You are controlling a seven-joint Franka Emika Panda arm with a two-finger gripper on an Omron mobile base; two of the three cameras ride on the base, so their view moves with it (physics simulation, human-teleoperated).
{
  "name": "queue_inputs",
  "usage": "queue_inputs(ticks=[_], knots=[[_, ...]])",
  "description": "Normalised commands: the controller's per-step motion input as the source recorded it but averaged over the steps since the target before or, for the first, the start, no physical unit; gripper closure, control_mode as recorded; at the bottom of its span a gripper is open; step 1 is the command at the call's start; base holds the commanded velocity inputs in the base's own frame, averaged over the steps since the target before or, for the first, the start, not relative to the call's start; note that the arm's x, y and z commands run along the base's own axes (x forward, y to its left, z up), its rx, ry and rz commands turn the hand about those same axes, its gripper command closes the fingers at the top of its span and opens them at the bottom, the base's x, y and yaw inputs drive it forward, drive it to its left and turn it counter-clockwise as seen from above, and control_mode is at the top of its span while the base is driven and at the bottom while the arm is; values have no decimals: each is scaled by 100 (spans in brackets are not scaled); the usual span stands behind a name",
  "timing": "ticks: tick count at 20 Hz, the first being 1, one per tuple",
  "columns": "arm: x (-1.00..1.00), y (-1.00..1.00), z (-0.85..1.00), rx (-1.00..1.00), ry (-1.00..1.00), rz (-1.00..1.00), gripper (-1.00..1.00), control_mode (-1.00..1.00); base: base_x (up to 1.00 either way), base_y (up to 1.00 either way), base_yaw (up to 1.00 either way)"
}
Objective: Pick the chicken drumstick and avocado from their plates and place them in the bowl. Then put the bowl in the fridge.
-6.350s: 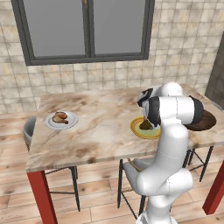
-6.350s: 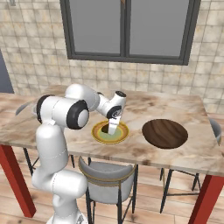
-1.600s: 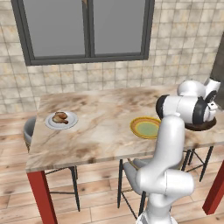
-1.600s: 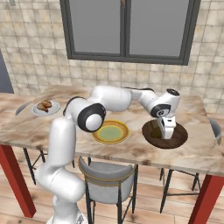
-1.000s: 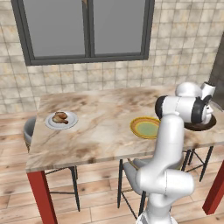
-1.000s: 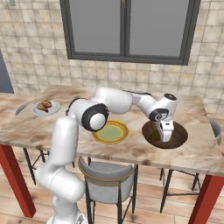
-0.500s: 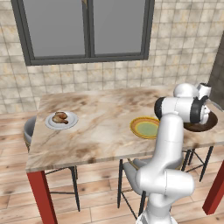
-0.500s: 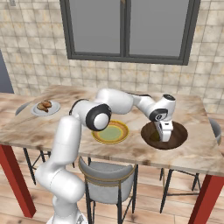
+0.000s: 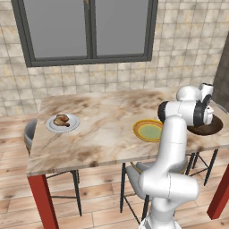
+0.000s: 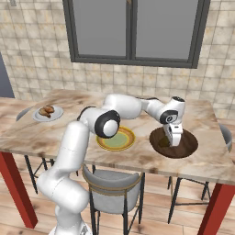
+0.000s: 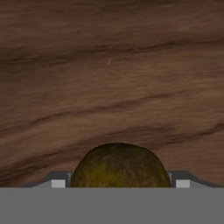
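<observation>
The dark brown bowl (image 10: 185,148) sits at the right end of the table, and its rim also peeks out behind the arm (image 9: 212,128). My gripper (image 10: 175,141) reaches down into it, shut on the olive-green avocado (image 11: 120,168), which sits between the fingertips just above the bowl's wood grain (image 11: 109,74). The yellow-rimmed plate (image 10: 115,139) (image 9: 147,130) lies bare at the table's middle. The chicken drumstick (image 9: 61,120) (image 10: 46,110) lies on the small white plate (image 9: 71,126) at the far left end. The fridge is out of view.
The marble table (image 10: 82,110) has red legs. A grey chair (image 10: 110,181) stands tucked under its near side, and stools stand at both ends. A window and a tiled wall are behind.
My gripper has shifted a little over the bowl with the avocado still in it. Nothing else has moved.
</observation>
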Motion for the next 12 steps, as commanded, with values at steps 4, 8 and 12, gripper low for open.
queue_inputs(ticks=[4,8,12], knots=[[0,-16,3,2,4,0,-100,-100,0,0,0],[-1,-13,14,7,1,0,-100,-100,0,0,0],[-10,-6,10,10,3,-1,-100,-100,0,0,0]])
